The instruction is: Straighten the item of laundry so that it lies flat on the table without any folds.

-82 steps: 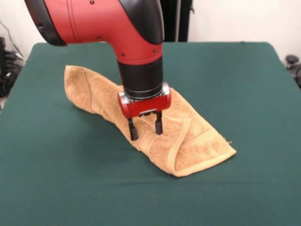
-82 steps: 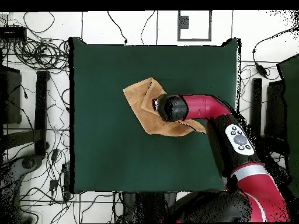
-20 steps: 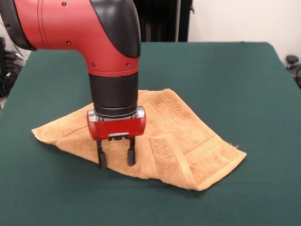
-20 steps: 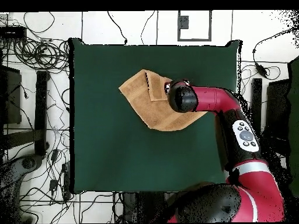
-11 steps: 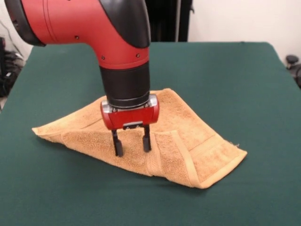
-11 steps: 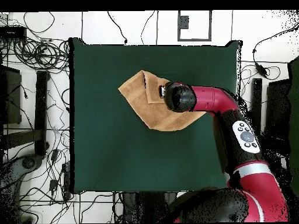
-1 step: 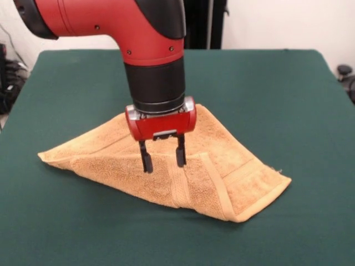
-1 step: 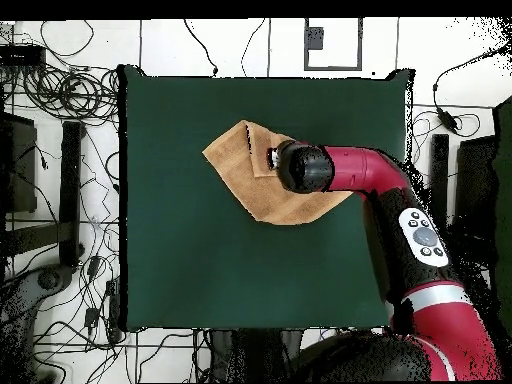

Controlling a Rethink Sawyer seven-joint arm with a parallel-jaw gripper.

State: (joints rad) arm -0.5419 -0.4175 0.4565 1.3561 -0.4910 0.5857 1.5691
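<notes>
One towel: tan-orange towel (image 7: 183, 166) lies partly folded on the table (image 7: 288, 100), near its middle.
Near edge: in the front view a hemmed corner points to about 4 o'clock, with a woven band running just inside the hem.
Fold: a doubled flap runs along the near side from the 9 o'clock tip toward the 5 o'clock corner; a ridge shows where it turns over.
Left tip: a narrow point reaches toward 9 o'clock, lying low on the cloth.
Gripper: gripper (image 7: 162, 156) hangs over the towel's middle with its two black fingers (image 7: 146, 160) spread apart, nothing between them; whether the tips touch the terry cannot be told.
Arm: red and black arm (image 7: 138, 33) comes down from 12 o'clock, wrist upright.
Overhead: towel (image 8: 240, 165) shows as a kite shape, its point at 10 o'clock; the arm's head covers its 3 o'clock side.
Far table: green cloth beyond the towel.
</notes>
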